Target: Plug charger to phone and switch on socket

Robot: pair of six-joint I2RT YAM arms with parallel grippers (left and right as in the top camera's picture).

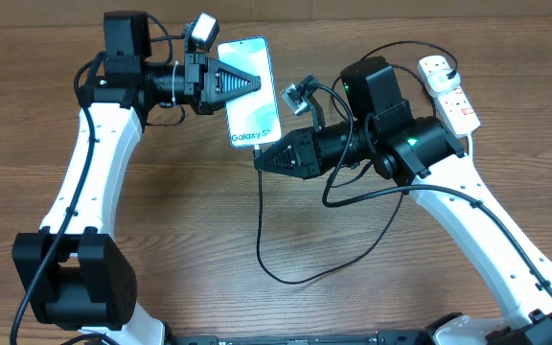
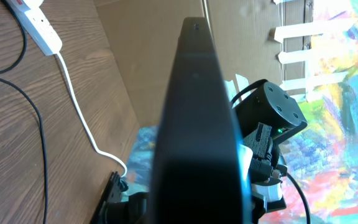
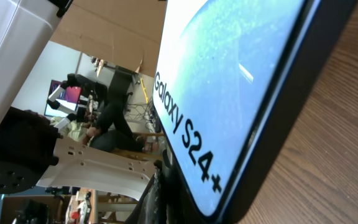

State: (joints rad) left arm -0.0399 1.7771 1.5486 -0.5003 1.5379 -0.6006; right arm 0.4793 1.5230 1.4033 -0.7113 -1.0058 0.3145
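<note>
My left gripper [image 1: 245, 82] is shut on the phone [image 1: 253, 105] and holds it by its front and back above the table. The light blue screen faces up, with the "Galaxy" text at the near end. In the left wrist view the phone [image 2: 197, 118] shows edge-on, dark, between the jaws. My right gripper [image 1: 263, 159] sits at the phone's near end, shut on the charger tip, which is hidden. The black charger cable [image 1: 290, 278] loops over the table to a black plug [image 1: 447, 70] in the white socket strip [image 1: 456, 103]. The right wrist view shows the phone screen [image 3: 229, 81] close up.
The socket strip [image 2: 39, 28] and its thick white cord [image 2: 79, 106] lie at the far right of the wooden table. The charger cable also runs under my right arm [image 1: 401, 144]. A cardboard wall [image 2: 142, 56] stands behind the table.
</note>
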